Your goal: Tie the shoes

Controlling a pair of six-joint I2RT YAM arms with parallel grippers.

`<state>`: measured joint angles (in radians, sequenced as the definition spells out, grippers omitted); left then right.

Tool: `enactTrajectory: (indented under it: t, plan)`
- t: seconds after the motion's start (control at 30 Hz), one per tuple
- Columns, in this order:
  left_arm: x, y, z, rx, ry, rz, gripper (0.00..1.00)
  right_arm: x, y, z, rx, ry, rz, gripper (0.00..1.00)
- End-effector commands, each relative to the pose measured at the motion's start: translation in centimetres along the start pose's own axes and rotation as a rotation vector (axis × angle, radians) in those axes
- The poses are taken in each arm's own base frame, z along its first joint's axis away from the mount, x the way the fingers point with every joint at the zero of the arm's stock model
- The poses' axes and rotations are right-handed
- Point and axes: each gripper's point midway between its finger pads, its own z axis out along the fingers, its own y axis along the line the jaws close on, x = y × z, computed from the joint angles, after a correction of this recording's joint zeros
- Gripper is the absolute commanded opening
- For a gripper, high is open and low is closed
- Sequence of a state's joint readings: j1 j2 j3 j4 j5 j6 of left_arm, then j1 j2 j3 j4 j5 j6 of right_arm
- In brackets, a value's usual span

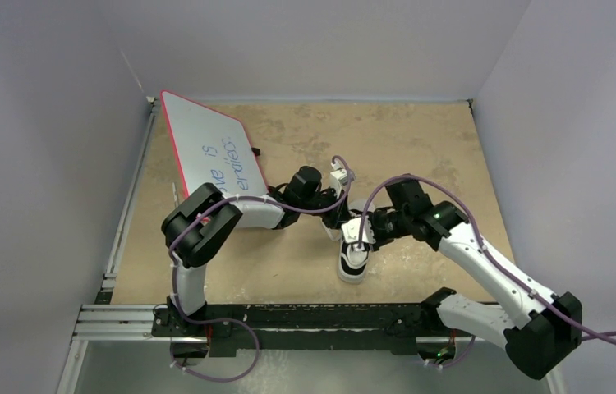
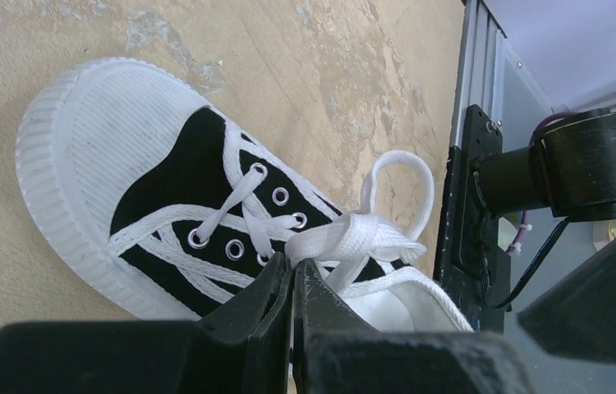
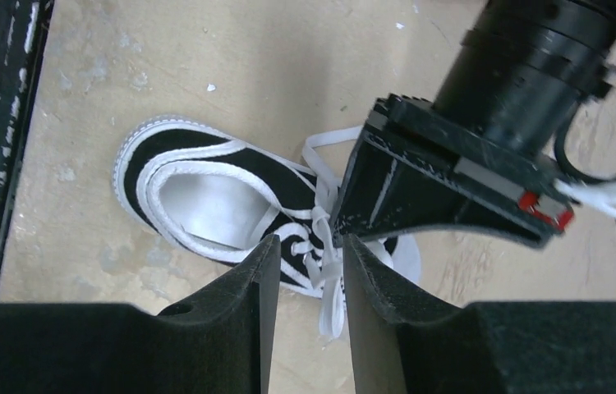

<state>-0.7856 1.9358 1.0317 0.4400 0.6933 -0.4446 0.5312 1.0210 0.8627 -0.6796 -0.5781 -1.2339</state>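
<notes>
The shoe (image 1: 353,261) is a small black sneaker with white stripes and a white toe cap, lying on the tan table between both grippers. In the left wrist view the shoe (image 2: 165,189) fills the frame, and my left gripper (image 2: 294,264) is shut on a bunch of white lace (image 2: 354,234) over the eyelets; a lace loop (image 2: 407,176) curls to the right. In the right wrist view the shoe (image 3: 206,193) lies below my right gripper (image 3: 309,254), which is open, with a hanging lace end (image 3: 333,300) between its jaws, not clamped. The left gripper (image 3: 428,185) is close beside it.
A whiteboard (image 1: 210,152) with a red edge and blue writing lies at the back left. A black rail (image 1: 305,316) runs along the table's near edge, also visible in the left wrist view (image 2: 473,205). White walls enclose the table.
</notes>
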Motion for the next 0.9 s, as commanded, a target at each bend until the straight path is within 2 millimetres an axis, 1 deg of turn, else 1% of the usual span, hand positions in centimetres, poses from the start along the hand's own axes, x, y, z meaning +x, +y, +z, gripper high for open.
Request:
enactTrajectory:
  t: [0.0,0.1,0.17,0.27,0.4,0.47,0.57,0.67,0.8,0.83,0.87]
  plan:
    - [-0.6,-1.2,0.2,0.065,-0.014,0.016,0.00,1.3,-1.5,1.4,0.019,0.078,-0.150,0.36]
    - [-0.7,-1.3,0.1,0.066,-0.017,0.019,0.00,2.3,-2.3,1.8,0.063,0.133,-0.188,0.38]
    - [-0.7,-1.3,0.0,0.063,-0.019,0.017,0.00,3.1,-2.1,2.2,0.049,0.158,-0.198,0.39]
    - [-0.7,-1.2,-0.2,0.061,-0.020,0.017,0.00,4.6,-1.5,2.8,0.012,0.211,-0.196,0.37]
    - [-0.7,-1.1,-0.2,0.062,-0.018,0.013,0.00,5.0,-2.5,3.2,0.072,0.228,-0.223,0.38]
    - [-0.6,-1.2,-0.2,0.064,-0.016,0.012,0.00,5.3,-2.3,3.5,0.059,0.235,-0.232,0.38]
    - [-0.6,-1.1,-0.3,0.064,-0.015,0.009,0.00,6.2,-2.5,4.0,0.066,0.271,-0.241,0.34]
    - [-0.6,-1.1,-0.3,0.065,-0.014,0.006,0.00,6.2,-3.0,4.5,0.111,0.258,-0.260,0.34]
    - [-0.6,-1.1,-0.3,0.065,-0.011,0.001,0.00,6.4,-3.3,5.2,0.126,0.260,-0.255,0.27]
    - [-0.5,-1.1,-0.3,0.064,-0.011,-0.001,0.00,6.4,-3.2,5.4,0.127,0.257,-0.253,0.24]
    - [-0.5,-1.1,-0.3,0.062,-0.011,-0.002,0.00,6.4,-3.3,5.3,0.137,0.258,-0.241,0.18]
